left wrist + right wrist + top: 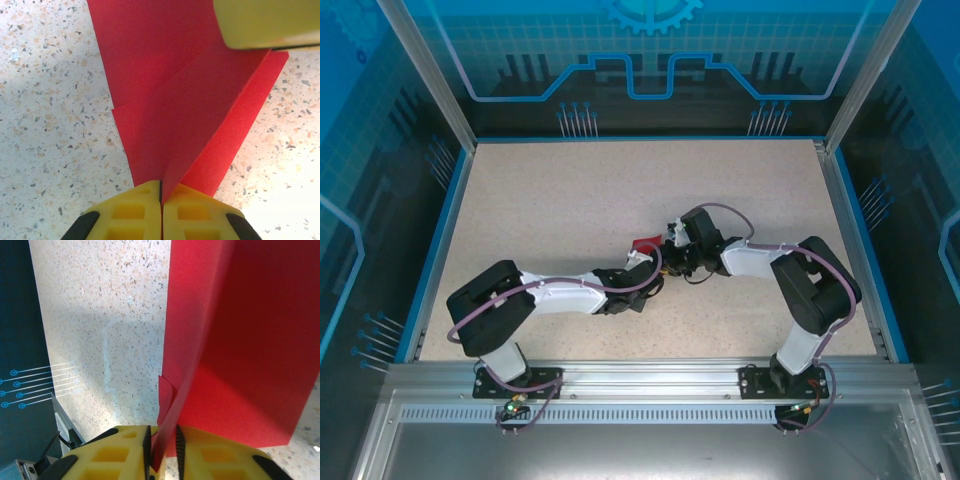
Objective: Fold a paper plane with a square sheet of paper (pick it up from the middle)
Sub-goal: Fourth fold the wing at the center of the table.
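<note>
The red square sheet of paper (643, 243) is folded into layered flaps and held off the speckled table at its middle, where both arms meet. Whether it has a paper plane's shape cannot be made out. In the left wrist view the paper (185, 100) shows a diagonal flap over a lower layer, and my left gripper (161, 190) is shut on its near edge. One yellow finger (265, 22) of the right gripper crosses the top right corner. In the right wrist view the paper (240, 340) stands on edge between the jaws of my right gripper (164, 440), which are slightly apart around it.
The speckled table (570, 180) has a raised blue rim (438, 240) on the left and right. Opaque blue walls stand around it. An aluminium rail (640, 380) carries both arm bases at the near edge. The right arm's elbow (815, 290) rises at the right.
</note>
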You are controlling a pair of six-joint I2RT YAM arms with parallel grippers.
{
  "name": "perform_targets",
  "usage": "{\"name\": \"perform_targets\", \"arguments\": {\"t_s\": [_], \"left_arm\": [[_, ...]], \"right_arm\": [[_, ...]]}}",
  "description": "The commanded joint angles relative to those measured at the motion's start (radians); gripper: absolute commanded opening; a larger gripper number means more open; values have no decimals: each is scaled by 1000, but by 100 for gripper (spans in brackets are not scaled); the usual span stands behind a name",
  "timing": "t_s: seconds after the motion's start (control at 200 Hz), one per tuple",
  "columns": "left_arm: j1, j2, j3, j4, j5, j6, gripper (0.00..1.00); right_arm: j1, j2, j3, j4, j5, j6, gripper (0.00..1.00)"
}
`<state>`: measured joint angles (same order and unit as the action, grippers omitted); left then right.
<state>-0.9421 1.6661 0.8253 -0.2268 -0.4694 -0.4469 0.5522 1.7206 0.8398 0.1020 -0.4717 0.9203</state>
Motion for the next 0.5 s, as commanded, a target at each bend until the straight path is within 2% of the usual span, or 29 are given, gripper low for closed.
{"name": "perform_targets", "arguments": {"t_s": [0.0,0.28,0.495], "left_arm": [[23,-47,-40,52,53,-22,5],[136,-131,-165,240,323,-37,5],[219,-146,-220,332,497,-47,5]], "right_arm": [[-30,-68,-2,-52,7,-33,30],[-84,-224,-54,-115,45,-78,44],[-81,-252,-69,-120,35,-91,47]]}}
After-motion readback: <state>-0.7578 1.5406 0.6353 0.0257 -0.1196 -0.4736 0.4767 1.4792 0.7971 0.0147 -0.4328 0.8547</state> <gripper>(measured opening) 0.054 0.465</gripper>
